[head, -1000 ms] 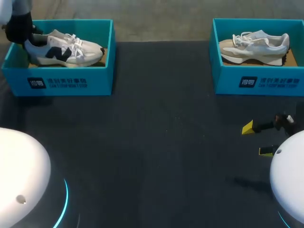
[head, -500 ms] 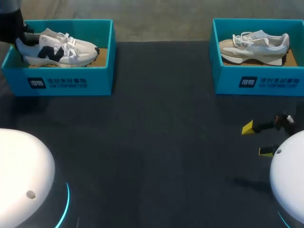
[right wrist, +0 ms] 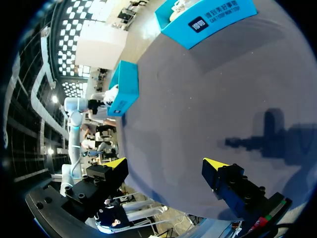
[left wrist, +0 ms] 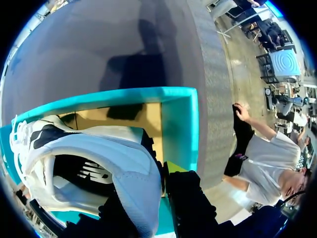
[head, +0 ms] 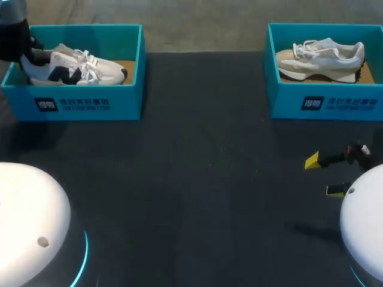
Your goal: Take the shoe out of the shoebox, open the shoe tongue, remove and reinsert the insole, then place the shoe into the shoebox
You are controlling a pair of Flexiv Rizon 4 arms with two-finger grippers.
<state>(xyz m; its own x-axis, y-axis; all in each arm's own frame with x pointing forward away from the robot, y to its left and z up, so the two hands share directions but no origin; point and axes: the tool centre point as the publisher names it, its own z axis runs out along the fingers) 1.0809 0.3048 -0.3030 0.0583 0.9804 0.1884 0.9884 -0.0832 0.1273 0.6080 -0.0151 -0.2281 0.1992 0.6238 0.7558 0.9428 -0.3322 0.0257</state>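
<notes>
- So, head view first: the white shoe (head: pixel 75 67) is seen inside the left shoebox (head: pixel 84 101) at the far left corner of the table (head: pixel 197 179), with its toe pointed toward the middle.
- Its heel is gripped by the left gripper (head: pixel 27 55) at the box's outer end.
- The right gripper (head: pixel 323 176) is held over the table's right side, jaws spread wide, nothing between them.
- A beige shoe (head: pixel 323 57) is parked in the right shoebox (head: pixel 326 101).
- Left wrist view: the shoe's heel collar is clamped between the fingers, and one yellow tip (left wrist: pixel 174 167) is seen just outside it. The box's cardboard floor is seen beyond.
- Right wrist view: the jaws are wide apart over bare table, and both boxes are seen well ahead.
</notes>
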